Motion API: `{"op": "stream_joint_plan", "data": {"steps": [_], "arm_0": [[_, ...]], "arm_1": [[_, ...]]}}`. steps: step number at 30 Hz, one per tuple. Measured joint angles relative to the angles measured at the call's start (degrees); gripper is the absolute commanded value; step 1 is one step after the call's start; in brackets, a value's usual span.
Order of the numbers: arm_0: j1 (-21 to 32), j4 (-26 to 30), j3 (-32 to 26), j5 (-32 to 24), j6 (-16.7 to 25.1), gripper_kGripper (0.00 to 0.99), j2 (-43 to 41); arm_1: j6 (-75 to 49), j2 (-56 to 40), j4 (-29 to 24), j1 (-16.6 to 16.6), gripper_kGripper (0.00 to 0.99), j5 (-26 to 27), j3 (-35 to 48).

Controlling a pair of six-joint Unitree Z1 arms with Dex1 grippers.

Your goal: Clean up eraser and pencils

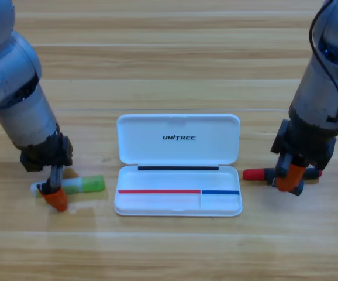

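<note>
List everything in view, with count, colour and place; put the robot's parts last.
case: one, white, open, centre of the table, lid towards the top.
green pencil: one, light green with a pale end, lying flat left of the case.
red pencil: one, red end showing, lying flat right of the case, partly hidden by the claw.
eraser: one, dark, held in the right claw.
table: one, wooden.
left claw: one, orange jaws, down over the green pencil's pale end.
right claw: one, orange jaws, holding the eraser over the red pencil.
</note>
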Motion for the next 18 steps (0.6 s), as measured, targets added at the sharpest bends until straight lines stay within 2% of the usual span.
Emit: {"op": "stream_joint_plan", "data": {"steps": [3,4,7,10,14,18], "arm_0": [[-0.15,0.0,0.02,-0.03,0.03,0.635,0.08],[-0.19,0.0,0.02,-0.03,0.13,0.52,0.14],[-0.4,0.03,-0.02,-0.03,1.35,0.006,0.33],[-0.61,0.06,-0.3,-0.03,2.81,0.0,0.55],[-0.64,0.15,-0.54,0.01,2.67,0.0,0.63],[-0.64,3.22,-2.03,0.02,2.68,0.0,0.6]], "arm_1": [[-6.42,1.11,0.23,0.75,0.0,0.0,-1.61],[-7.54,1.61,0.23,0.91,0.0,0.0,-2.47],[-10.41,2.82,0.24,1.34,0.0,-0.41,-4.6],[-12.23,4.65,0.25,1.81,0.0,-0.48,-7.31],[-13.14,6.85,0.26,2.64,0.0,-0.49,-9.02],[-13.45,8.34,0.3,3.75,0.0,-0.49,-10.59]]}}
